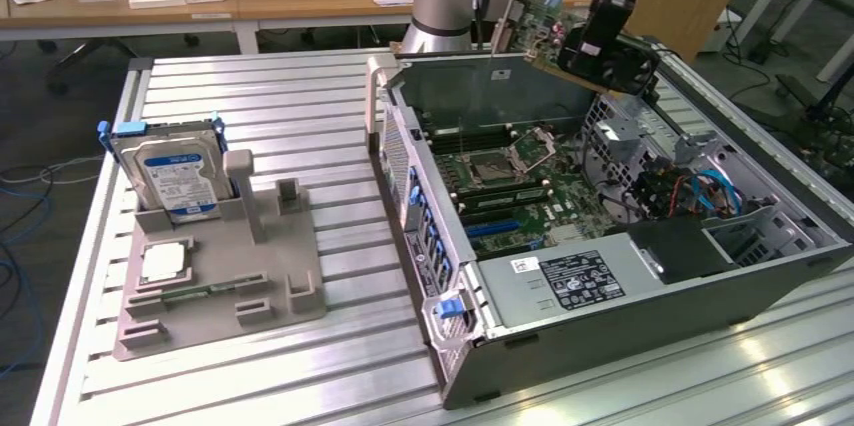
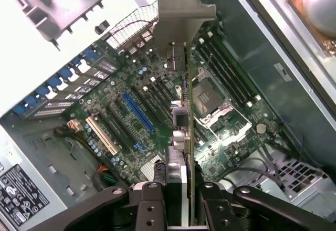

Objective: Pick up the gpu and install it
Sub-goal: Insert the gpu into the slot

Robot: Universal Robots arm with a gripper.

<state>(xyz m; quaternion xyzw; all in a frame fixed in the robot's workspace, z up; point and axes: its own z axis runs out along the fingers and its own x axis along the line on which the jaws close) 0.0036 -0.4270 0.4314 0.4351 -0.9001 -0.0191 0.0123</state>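
Hovering above the open computer case [image 1: 641, 338], the hand [image 2: 188, 202] is clamped on the gpu [image 2: 182, 136], holding the card edge-on over the green motherboard [image 2: 131, 113] inside.

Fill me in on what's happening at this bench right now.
The robot arm's gripper is clamped on the gpu, holding it edge-on above the motherboard inside the open computer case. The card is not yet seated in any slot. On the exterior view's left, the hard drive stands upright in the grey holder, and the processor chip lies flat on it.
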